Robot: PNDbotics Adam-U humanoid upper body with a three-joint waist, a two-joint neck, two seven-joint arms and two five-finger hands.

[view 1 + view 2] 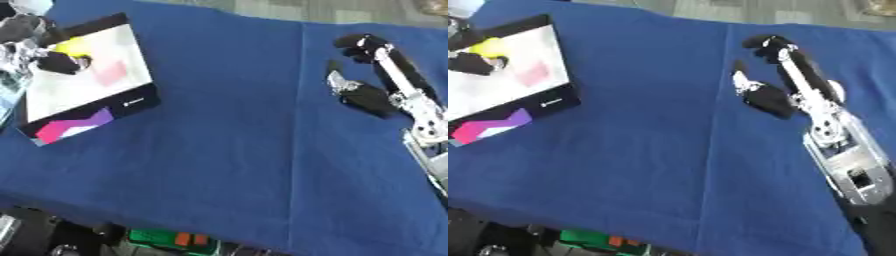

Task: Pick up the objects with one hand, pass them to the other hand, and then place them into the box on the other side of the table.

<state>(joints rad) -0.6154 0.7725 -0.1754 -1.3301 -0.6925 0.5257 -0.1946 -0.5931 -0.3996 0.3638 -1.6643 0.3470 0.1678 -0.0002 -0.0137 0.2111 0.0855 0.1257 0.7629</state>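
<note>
We are looking down on a table covered with a blue cloth [227, 140], and our left hand [54, 61] is reaching over the box [131, 102] at the table's left side, a shallow white-floored tray with a black rim and a pink and purple panel on its near wall. The dark fingers of that hand are hanging over the box's far left corner, with a yellow object [77, 46] held in them; a pale pink patch [111, 73] is also showing on the white floor nearer the middle. The left fingers are still round the yellow object, though they are reading only as a dark blur. Our right hand [773, 80] is hovering over the cloth on the right side, well apart from the box, with its fingers extended and the thumb standing away from them, holding nothing. We are judging this to be the placing step: the handover seems to be behind us, since the right hand is empty and the left one is over the box. No further loose objects are showing on the cloth, so we cannot say whether more remain. The next move is calling for the left hand to open and let the yellow object drop into the box.
</note>
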